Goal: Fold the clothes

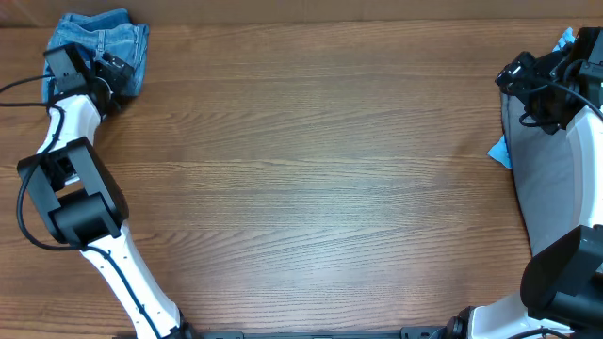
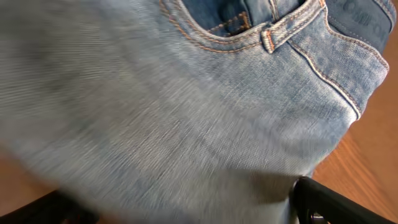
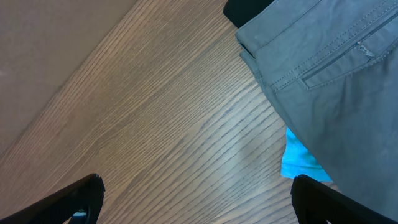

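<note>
The light-blue jeans (image 1: 102, 45) lie folded in a bundle at the table's far left corner. My left gripper (image 1: 119, 73) is right at their edge. In the left wrist view the denim (image 2: 205, 118), with a pocket seam and a belt loop, fills the frame. The fingers (image 2: 186, 211) sit wide apart at the bottom corners, with cloth lying between them. The grey shorts (image 1: 546, 179) lie at the right edge and also show in the right wrist view (image 3: 336, 74). My right gripper (image 1: 515, 80) (image 3: 199, 205) is open and empty over bare wood beside them. A black garment (image 3: 245, 9) peeks out behind the shorts.
A bright blue cloth (image 1: 499, 151) sticks out from under the shorts and also shows in the right wrist view (image 3: 298, 163). More of it shows at the far right (image 1: 563, 40). The wooden table (image 1: 311, 188) spans the view between the two arms.
</note>
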